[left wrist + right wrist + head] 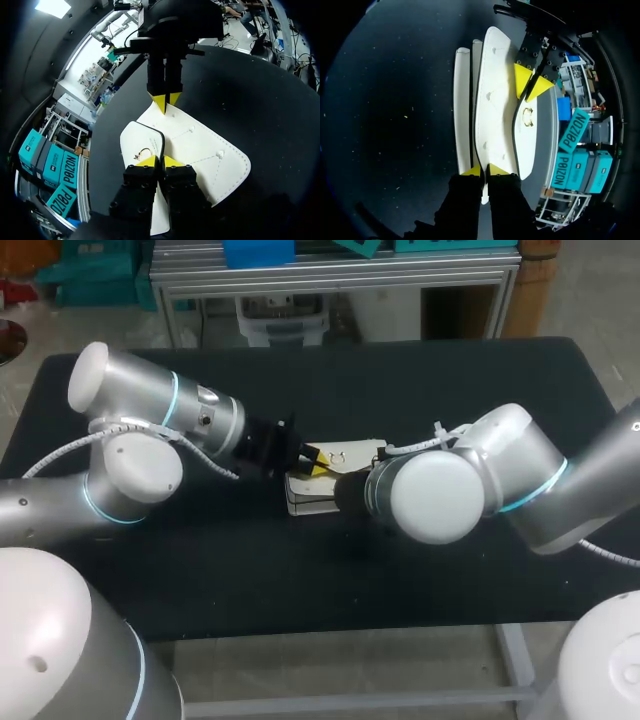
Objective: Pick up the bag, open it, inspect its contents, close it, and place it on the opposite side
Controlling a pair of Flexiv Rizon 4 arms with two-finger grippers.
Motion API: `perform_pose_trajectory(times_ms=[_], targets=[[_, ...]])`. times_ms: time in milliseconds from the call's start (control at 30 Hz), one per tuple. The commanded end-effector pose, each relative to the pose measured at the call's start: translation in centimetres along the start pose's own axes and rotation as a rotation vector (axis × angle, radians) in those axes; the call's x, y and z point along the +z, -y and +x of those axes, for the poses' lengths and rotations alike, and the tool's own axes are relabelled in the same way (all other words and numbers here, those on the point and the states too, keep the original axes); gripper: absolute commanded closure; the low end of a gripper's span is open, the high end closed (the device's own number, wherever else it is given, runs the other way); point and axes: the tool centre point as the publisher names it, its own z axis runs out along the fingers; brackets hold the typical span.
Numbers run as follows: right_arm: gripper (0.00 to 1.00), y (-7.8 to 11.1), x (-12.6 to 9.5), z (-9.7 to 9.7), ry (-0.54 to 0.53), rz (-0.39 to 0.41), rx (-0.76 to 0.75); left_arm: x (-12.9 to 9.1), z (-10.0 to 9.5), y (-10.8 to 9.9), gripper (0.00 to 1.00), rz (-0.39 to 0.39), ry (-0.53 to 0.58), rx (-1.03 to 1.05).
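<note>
White bag lies on the black table, with the left gripper and right gripper each pinched nearly closed on opposite edges of it

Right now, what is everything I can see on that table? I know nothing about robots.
bag: one, white, lying flat near the table's middle
flap: one, white with a dark edge, on the bag
clasp: one, gold ring, on the flap
table: one, black, under everything
arms: two, silver-white; left arm comes in from the left, right arm from the right, meeting at the bag
hands: two, black with yellow tips; left hand pinches the flap's edge, right hand pinches the bag's opposite end
</note>
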Motion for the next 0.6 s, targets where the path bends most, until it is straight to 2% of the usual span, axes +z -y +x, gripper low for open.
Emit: perform_pose_trajectory(times_ms=[33, 300, 433, 567, 600], targets=[[1.00, 0.2, 0.5, 0.5, 0.307, -0.009, 0.000, 0.2, 0.0, 0.0, 1.00, -0.004, -0.007, 0.003], [1.00, 0.2, 0.5, 0.5, 0.307, -0.009, 0.000, 1.6, -0.1, 0.4, 1.00, 0.009, -0.029, 0.019], [1.00, 0.2, 0.5, 0.5, 0.307, -0.009, 0.000, 1.1, 0.3, 0.4, 1.00, 0.011, -0.025, 0.024], [1.00, 0.2, 0.5, 0.5, 0.307, -0.009, 0.000, 0.4, 0.3, 0.7, 1.00, 0.028, 0.025, 0.021], [1.00, 0.2, 0.5, 0.5, 0.307, -0.009, 0.000, 0.3, 0.2, 0.8, 0.92, 0.029, 0.038, 0.023]])
